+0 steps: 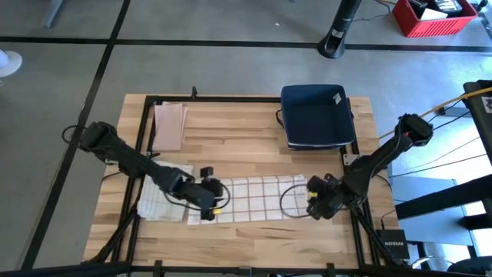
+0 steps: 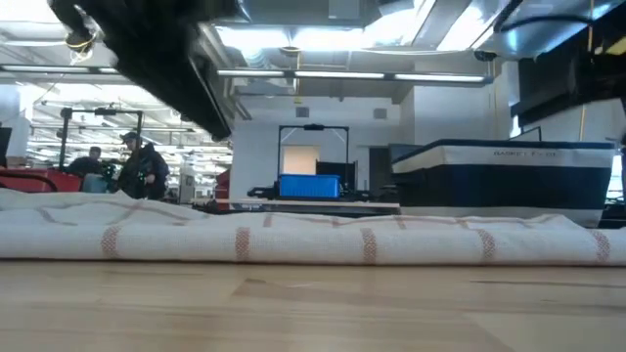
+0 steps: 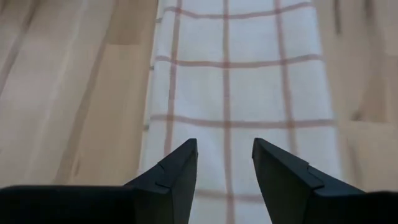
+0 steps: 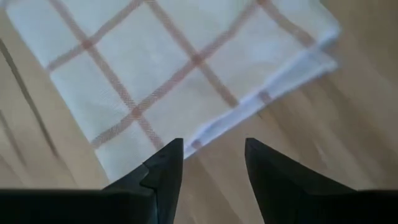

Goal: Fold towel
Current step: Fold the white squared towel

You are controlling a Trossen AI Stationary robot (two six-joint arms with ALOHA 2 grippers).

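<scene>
A: From above, the left gripper covers one end of the towel. How the cloth lies under it can't be told.

B: Same at the right gripper. And the second cloth sits half under the left arm.

A: In the low view the towel runs off both sides, and the arms are cut off at the top.

B: The people far behind the counter are too small to make out.

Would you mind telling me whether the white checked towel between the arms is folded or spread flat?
Folded: the white towel with red checks lies as a long narrow strip, and the right wrist view shows a second layer peeking out at its corner.
</scene>
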